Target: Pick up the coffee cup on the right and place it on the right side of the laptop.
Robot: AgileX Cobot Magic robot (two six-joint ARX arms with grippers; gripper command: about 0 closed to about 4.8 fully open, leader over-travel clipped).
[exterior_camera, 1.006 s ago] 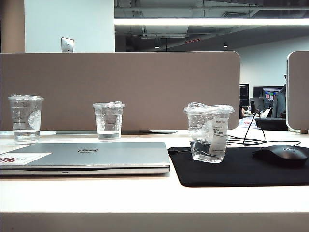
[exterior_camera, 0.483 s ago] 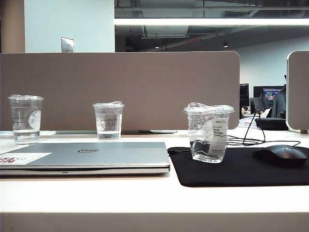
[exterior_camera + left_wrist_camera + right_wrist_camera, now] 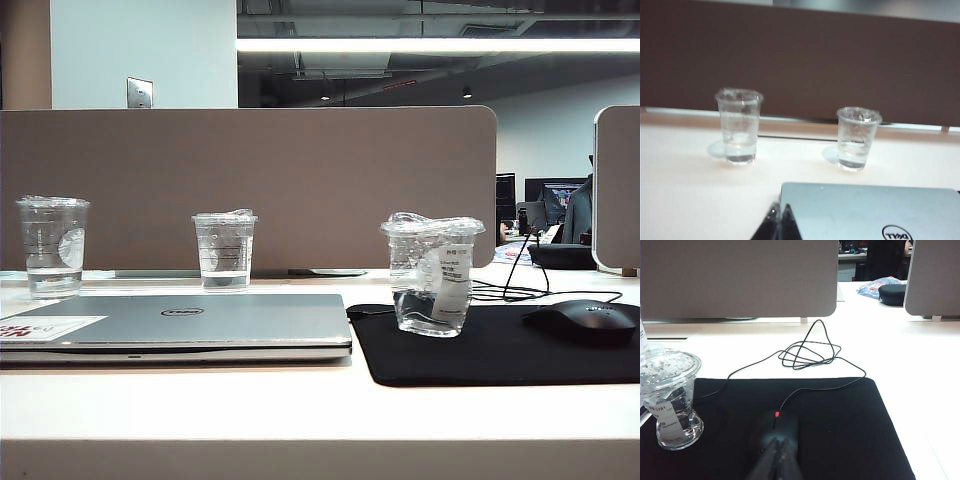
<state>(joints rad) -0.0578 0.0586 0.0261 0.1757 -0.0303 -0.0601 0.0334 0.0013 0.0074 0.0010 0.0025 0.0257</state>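
Counted: three clear cups, namely the coffee cup (image 3: 432, 276), a stickered cup (image 3: 53, 246) and a ribbed cup (image 3: 224, 250). One laptop (image 3: 190, 322), one mouse pad (image 3: 500, 345), one mouse (image 3: 583, 322), apparently one cable (image 3: 807, 352).

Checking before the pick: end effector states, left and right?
Left end effector: closed, holding nothing, short of the Dell laptop.
Right end effector: closed, empty, short of the black mouse.

laptop (image 3: 870, 212): cut off by the frame's edge in the left wrist view
left pincer (image 3: 780, 223): only blurred tips show
right pincer (image 3: 779, 458): blurred tips, pressed together
coffee cup (image 3: 670, 400): label print unreadable
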